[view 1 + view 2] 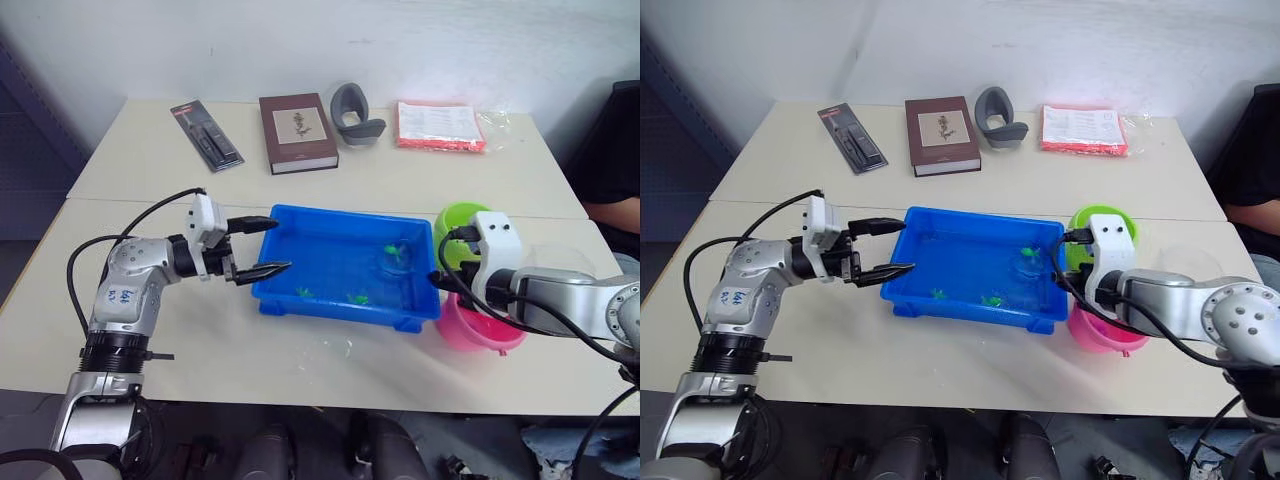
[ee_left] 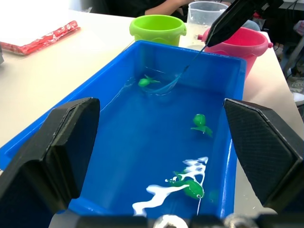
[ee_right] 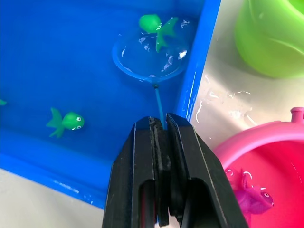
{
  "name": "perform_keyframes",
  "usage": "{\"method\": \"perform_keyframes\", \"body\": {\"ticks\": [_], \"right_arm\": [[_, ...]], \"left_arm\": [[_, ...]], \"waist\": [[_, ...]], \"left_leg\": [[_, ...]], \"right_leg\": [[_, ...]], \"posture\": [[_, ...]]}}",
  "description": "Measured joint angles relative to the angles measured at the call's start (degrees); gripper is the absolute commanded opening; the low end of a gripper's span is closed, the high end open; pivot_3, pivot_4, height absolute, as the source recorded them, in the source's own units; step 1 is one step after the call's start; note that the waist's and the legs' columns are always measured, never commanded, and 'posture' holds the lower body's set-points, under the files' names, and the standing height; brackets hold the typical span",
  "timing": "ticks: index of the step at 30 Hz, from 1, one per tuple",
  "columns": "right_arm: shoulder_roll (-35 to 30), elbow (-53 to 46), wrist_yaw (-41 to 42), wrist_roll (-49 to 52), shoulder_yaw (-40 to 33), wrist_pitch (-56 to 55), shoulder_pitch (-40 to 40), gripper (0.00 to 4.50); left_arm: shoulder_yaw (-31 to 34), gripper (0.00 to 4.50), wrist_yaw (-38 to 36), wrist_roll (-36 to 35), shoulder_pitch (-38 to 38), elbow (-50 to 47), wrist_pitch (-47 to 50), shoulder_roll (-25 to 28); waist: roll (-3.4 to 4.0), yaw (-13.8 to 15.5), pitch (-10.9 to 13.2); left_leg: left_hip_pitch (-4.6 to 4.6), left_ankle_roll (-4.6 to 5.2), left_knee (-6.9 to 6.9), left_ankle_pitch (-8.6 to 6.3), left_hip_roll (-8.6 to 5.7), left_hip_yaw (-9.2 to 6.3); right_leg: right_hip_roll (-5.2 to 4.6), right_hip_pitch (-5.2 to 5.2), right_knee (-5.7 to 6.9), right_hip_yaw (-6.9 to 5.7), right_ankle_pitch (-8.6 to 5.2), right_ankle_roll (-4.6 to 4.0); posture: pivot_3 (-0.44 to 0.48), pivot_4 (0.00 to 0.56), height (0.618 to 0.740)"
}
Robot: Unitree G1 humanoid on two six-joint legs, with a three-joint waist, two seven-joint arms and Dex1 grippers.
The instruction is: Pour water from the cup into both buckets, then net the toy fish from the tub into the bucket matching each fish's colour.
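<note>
Biggest thing first: the tub (image 1: 345, 262) sits mid-surface with water in it, so I'm treating it as heavy and sloshy. I wouldn't shift it, and if I had to I'd take it by the rim. My left end effector (image 1: 262, 246) hangs at its left end, fingers spread wide, holding nothing.

The pink bucket (image 1: 470, 328) and green bucket (image 1: 456, 222) stand just off the tub's right end, the green one farther back, and the cup (image 2: 203, 14) is to the right of them. All thin plastic, light, probably tippy when nudged, and the surface (image 3: 223, 107) between them is wet, so things may slide. A pink fish (image 3: 251, 197) already lies in the pink bucket.

My right end effector (image 3: 159, 142) is pinched shut on the net (image 3: 151, 57), holding it by the thin handle. That handle looks whippy and the mesh soft, so I'd lift slowly. The hoop is down in the water by the right wall with a green fish (image 3: 156, 26) over it. Two more green fish (image 2: 200, 122) float nearer the front; tiny, slick, basically weightless.

Writing: the book (image 1: 297, 131) and red packet (image 1: 440, 125) at the back are too small for me to read.
</note>
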Motion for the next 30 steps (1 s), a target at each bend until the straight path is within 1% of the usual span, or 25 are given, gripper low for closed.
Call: {"method": "perform_keyframes", "body": {"ticks": [3, 7, 10, 13, 15, 17, 23, 28, 29, 30], "right_arm": [[1.06, -0.28, 0.23, -3.32, 0.01, -0.23, 0.01, 0.00], [2.72, -2.80, 3.29, -10.59, -0.27, -0.99, 0.91, 0.00], [2.90, -5.27, 8.60, -17.79, -0.62, -1.20, 3.12, 0.00], [2.78, -9.55, 17.74, -26.69, -0.98, -2.75, 6.97, 0.00], [2.40, -12.85, 23.24, -30.65, -1.99, -4.20, 9.97, 0.00], [1.56, -17.63, 28.80, -34.00, -5.24, -6.01, 15.17, 0.00], [1.27, -26.46, 37.35, -38.70, -14.63, -9.75, 25.21, 0.00], [1.29, -30.14, 42.01, -41.56, -20.23, -10.90, 31.54, 0.00], [1.43, -30.65, 42.56, -41.68, -21.82, -11.04, 32.81, 0.00], [1.67, -31.50, 43.59, -42.16, -25.20, -11.21, 35.16, 0.00]], "left_arm": [[-0.49, 4.46, -1.63, -0.04, -0.89, 1.19, 0.06, -0.07], [-1.26, 4.46, -6.58, 0.06, -4.41, 5.68, -0.12, 0.71], [-1.83, 4.46, -9.66, 1.04, -7.06, 10.39, -1.41, 1.82], [-2.28, 4.46, -12.44, 1.96, -9.49, 14.49, -2.49, 2.39], [-2.53, 4.46, -13.86, 2.33, -10.62, 16.05, -3.14, 2.58], [-2.64, 4.46, -15.37, 2.49, -11.39, 17.29, -3.95, 2.71], [-2.56, 4.46, -17.48, 2.61, -12.08, 20.52, -5.80, 2.63], [-2.55, 4.46, -17.59, 2.84, -13.42, 22.73, -7.24, 1.07], [-2.50, 4.46, -17.53, 2.92, -13.76, 23.02, -7.27, 0.62], [-2.53, 4.46, -17.50, 2.95, -14.32, 23.23, -7.26, -0.24]], "waist": [[0.00, 0.00, 0.00], [0.00, 0.03, 0.00], [0.00, -0.04, 0.00], [0.00, 0.00, 0.00], [0.00, 0.01, 0.00], [0.00, 0.14, 0.00], [-0.01, 0.07, 0.00], [-0.04, 0.20, 0.00], [-0.05, 0.27, 0.00], [-0.05, 0.41, 0.00]], "left_leg": [[-0.01, 0.00, -0.01, 0.00, 0.01, -0.01], [-0.02, 0.00, -0.01, 0.00, 0.00, -0.02], [-0.05, 0.01, -0.03, 0.00, -0.01, -0.04], [-0.09, 0.03, -0.06, -0.01, -0.02, -0.03], [-0.15, 0.03, -0.06, -0.01, -0.02, -0.07], [-0.20, 0.03, -0.08, -0.01, -0.03, -0.10], [-0.14, 0.05, -0.06, -0.01, -0.06, -0.09], [-0.14, 0.05, -0.05, -0.01, -0.07, -0.12], [-0.15, 0.05, -0.05, -0.01, -0.08, -0.12], [-0.16, 0.07, -0.05, -0.01, -0.12, -0.14]], "right_leg": [[0.01, -0.01, 0.00, -0.02, 0.00, 0.00], [0.06, -0.01, -0.01, -0.06, 0.00, 0.00], [0.07, -0.02, -0.04, -0.12, 0.00, 0.00], [0.08, -0.07, -0.06, -0.18, 0.00, 0.00], [0.10, -0.10, -0.07, -0.27, 0.00, 0.00], [0.11, -0.12, -0.12, -0.37, 0.00, 0.00], [0.15, -0.08, -0.11, -0.52, 0.03, 0.06], [0.20, -0.05, -0.13, -0.52, 0.03, 0.06], [0.19, -0.06, -0.13, -0.52, 0.04, 0.07], [0.18, -0.05, -0.13, -0.51, 0.04, 0.08]], "posture": [[0.000, 0.150, 0.740], [0.000, 0.150, 0.740], [0.000, 0.150, 0.740], [0.000, 0.150, 0.740], [0.000, 0.150, 0.740], [0.000, 0.150, 0.740], [0.000, 0.150, 0.740], [0.000, 0.150, 0.740], [0.000, 0.150, 0.740], [0.000, 0.150, 0.740]]}}
